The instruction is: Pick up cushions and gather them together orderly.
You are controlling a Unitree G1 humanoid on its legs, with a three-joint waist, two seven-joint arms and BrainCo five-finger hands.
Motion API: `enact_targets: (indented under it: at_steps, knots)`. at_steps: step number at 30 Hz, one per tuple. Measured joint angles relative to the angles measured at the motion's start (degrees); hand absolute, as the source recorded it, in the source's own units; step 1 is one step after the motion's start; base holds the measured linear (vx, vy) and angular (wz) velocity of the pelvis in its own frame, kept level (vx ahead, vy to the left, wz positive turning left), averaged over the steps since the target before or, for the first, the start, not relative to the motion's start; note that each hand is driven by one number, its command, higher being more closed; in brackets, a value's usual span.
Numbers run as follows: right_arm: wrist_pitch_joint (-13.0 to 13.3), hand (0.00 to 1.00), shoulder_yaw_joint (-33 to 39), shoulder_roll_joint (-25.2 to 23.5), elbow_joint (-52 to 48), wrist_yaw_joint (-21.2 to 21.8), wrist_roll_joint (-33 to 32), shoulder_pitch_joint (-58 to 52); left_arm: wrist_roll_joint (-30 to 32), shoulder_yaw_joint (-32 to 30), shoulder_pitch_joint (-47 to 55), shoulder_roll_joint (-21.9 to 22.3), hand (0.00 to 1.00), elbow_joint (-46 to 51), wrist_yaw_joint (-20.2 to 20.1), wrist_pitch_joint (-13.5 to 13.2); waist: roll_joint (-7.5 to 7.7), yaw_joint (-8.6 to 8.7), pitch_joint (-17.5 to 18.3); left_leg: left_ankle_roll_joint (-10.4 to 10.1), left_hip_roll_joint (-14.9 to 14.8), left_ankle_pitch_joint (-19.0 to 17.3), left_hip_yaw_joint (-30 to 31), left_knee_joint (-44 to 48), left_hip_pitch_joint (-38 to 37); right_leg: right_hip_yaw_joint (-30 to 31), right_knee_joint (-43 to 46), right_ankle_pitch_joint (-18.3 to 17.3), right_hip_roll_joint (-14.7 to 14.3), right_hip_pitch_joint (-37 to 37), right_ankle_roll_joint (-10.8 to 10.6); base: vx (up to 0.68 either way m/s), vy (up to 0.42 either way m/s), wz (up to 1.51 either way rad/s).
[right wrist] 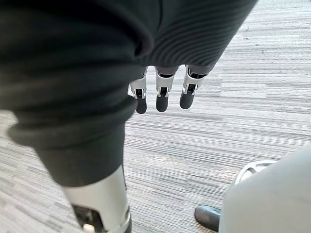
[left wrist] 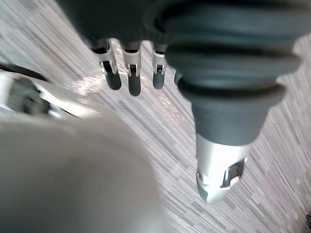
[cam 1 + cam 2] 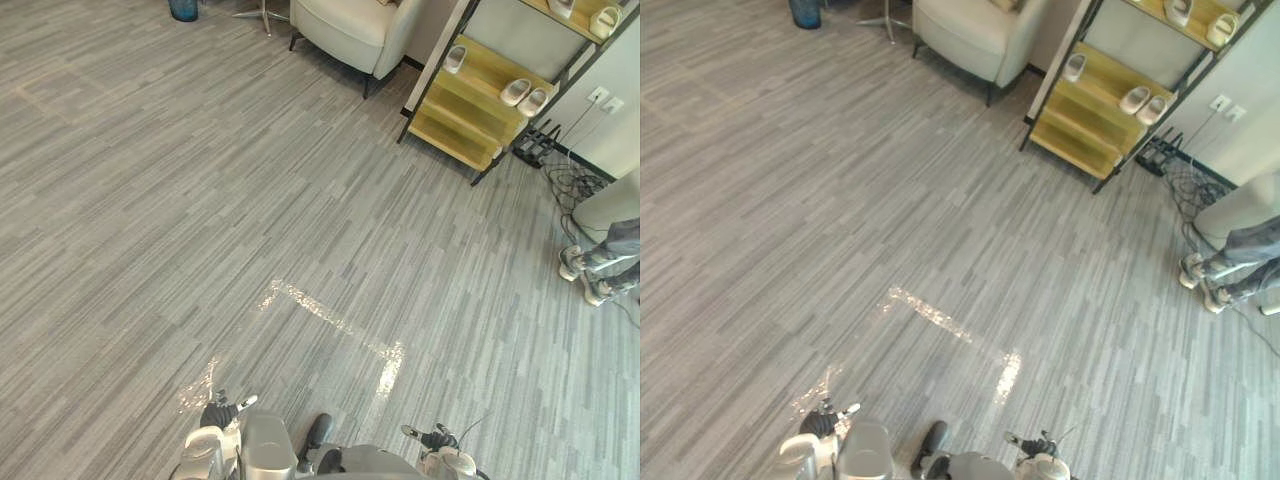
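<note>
**No cushions on the floor ahead, both robot hands empty**

Floor [image 3: 250, 200] ahead is grey striped carpet w/ a taped L-mark [image 3: 330, 325] near the robot. No cushion lies on the carpet, so can't say where the task's things are, nor whether they're gathered somewhere off-cam.

Far end: pale armchair [image 3: 350, 30], w/ what may be a cushion corner at its top edge – too little visible to tell. Beside it a wooden shelf rack [image 3: 480, 110] holding slippers [image 3: 525, 95]. A person's shoes [image 3: 585, 270] at the right edge. Blue bin [image 3: 183, 8] at the top.

Left robot hand [image 2: 131, 73]: fingers straight, relaxed, holding nothing, hanging over the floor. Right robot hand [image 1: 163, 92]: same, fingers straight, nothing in it.

Progress: can't be settled from here. Fits either cushions waiting out of sight, or cushions already stacked out of sight. No pile, no stray cushion to judge by.
</note>
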State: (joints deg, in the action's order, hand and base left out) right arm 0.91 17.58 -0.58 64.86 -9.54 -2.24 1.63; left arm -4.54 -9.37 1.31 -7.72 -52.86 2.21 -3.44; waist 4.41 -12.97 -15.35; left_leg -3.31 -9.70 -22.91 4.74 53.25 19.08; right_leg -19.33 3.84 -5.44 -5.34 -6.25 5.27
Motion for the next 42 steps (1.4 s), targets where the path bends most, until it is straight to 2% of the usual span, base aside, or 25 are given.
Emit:
enact_targets:
  at_steps: [1,2,3,4,5,8,11,15,22,27,29,31,36,40,42]
  knots:
    - [0.2,0.00,0.1,-0.1,0.2,0.1,0.0,-0.1,0.1,0.6,0.3,0.1,0.00,0.0,0.0,0.0,-0.23,0.07,0.0,-1.7,3.2,1.4,3.4,-12.3,-0.6,1.9,0.3,-0.8,1.6,-1.2,-2.0,0.27,0.277,-0.62]
    - [0.5,0.00,0.1,0.1,0.2,0.2,0.0,-0.4,0.4,1.6,0.4,0.5,0.00,0.1,0.1,0.0,-1.34,-0.03,0.1,-3.9,4.2,8.3,6.4,-19.4,-1.4,3.0,0.6,-1.5,1.7,-1.5,-3.8,0.25,0.276,-0.70]
    - [0.6,0.00,0.0,-0.1,0.1,0.3,0.0,-0.4,1.2,2.6,0.6,0.0,0.00,-0.1,0.1,0.0,-0.92,-0.14,0.0,-2.4,5.4,9.6,5.9,-19.7,-2.6,4.7,0.9,-1.9,2.7,-1.8,-5.3,0.28,0.292,-0.37]
    - [0.6,0.00,0.1,-0.4,-0.3,0.5,0.1,-0.7,2.3,3.6,-0.3,-0.7,0.00,0.0,0.3,0.0,0.33,0.60,0.5,-1.9,6.7,9.7,4.5,-21.2,-3.2,5.3,1.0,-2.0,4.6,-1.5,-5.7,0.28,0.246,-0.24]
    - [0.4,0.00,0.5,-0.3,-0.5,0.5,0.1,-1.5,2.3,4.5,-1.5,-0.7,0.00,0.1,0.1,-0.1,0.43,0.50,0.6,-1.2,7.3,9.3,3.2,-21.2,-3.7,5.9,1.0,-1.8,5.7,-1.7,-5.8,0.28,0.240,-0.12]
    - [0.3,0.00,0.5,-0.7,-1.4,0.7,0.1,-1.9,2.5,4.9,-3.4,-0.7,0.00,-0.2,0.0,-0.1,0.86,0.51,1.0,-0.1,7.8,8.9,2.2,-22.7,-4.6,6.5,1.3,0.1,6.6,-1.1,-7.4,0.15,0.156,-0.20]
    - [0.2,0.00,2.8,-1.4,-1.7,0.7,1.6,-3.3,3.2,6.5,-3.9,-0.5,0.00,-1.3,-0.1,-0.1,1.92,0.71,1.8,1.7,9.2,10.4,2.3,-26.9,-6.8,6.2,1.5,0.7,8.0,-1.1,-7.3,0.07,0.045,0.04]
    - [0.1,0.00,4.1,-1.5,-2.2,1.1,2.3,-4.7,3.2,6.7,-3.7,-0.4,0.00,-2.2,-0.1,-0.1,2.09,1.21,2.7,1.8,10.4,12.8,3.1,-31.6,-8.9,5.4,1.8,0.7,9.1,-1.2,-7.3,0.03,-0.024,0.18]
    - [-0.2,0.00,7.1,-1.0,-2.9,1.9,2.2,-5.7,3.1,7.1,-3.2,0.1,0.00,-4.3,-0.3,-0.1,0.64,2.85,4.1,1.4,11.1,16.0,4.1,-35.9,-11.4,5.5,1.7,0.7,9.5,-2.1,-7.3,-0.03,-0.029,0.06]
    - [-0.2,0.00,9.3,-1.1,-3.0,2.2,2.1,-5.7,2.4,8.0,-3.3,0.1,0.00,-5.1,-0.3,-0.2,0.47,3.53,4.2,0.5,11.7,18.1,4.7,-40.7,-13.2,5.5,1.0,0.7,10.4,-2.0,-7.3,-0.13,0.005,-0.06]
    - [-0.1,0.00,9.3,-1.1,-3.2,2.3,1.5,-5.9,2.0,8.1,-3.2,0.0,0.00,-5.1,-0.4,-0.2,0.41,3.57,4.2,0.1,12.7,18.7,7.0,-41.9,-13.8,5.6,0.7,0.4,10.6,-1.8,-7.2,-0.14,-0.005,-0.14]
    - [0.0,0.00,9.2,-0.8,-3.4,2.4,0.3,-6.2,0.9,8.3,-2.7,0.0,0.00,-5.2,-0.4,-0.2,0.43,4.02,4.4,-0.1,13.6,20.2,7.6,-43.1,-14.4,5.4,1.1,-2.1,11.5,-1.6,-7.8,-0.17,-0.023,0.00]
    - [0.5,0.00,7.9,-0.5,-3.0,2.4,0.0,-6.6,-3.1,6.1,-0.5,0.2,0.00,-4.8,-0.1,-1.2,-0.85,4.29,5.9,-0.2,12.7,22.2,8.4,-46.1,-15.1,6.0,0.8,-2.4,11.0,-0.5,-7.9,-0.08,-0.035,-0.03]
    - [1.4,0.00,6.2,-0.7,-3.0,1.7,-0.2,-6.1,-4.0,4.2,2.4,-0.3,0.00,-4.9,0.1,-1.1,-1.86,4.57,6.6,0.0,11.2,22.1,4.1,-46.0,-15.2,10.2,-0.3,-1.5,10.1,0.9,-6.4,-0.01,0.003,-0.60]
    - [1.4,0.00,6.2,-0.7,-3.2,1.2,-0.2,-6.1,-3.9,4.0,3.0,-0.3,0.00,-5.3,0.1,-0.8,-1.75,4.93,6.8,0.2,11.1,21.9,2.8,-46.0,-15.2,10.9,-0.4,-1.2,10.2,1.5,-6.0,0.04,0.023,-0.44]
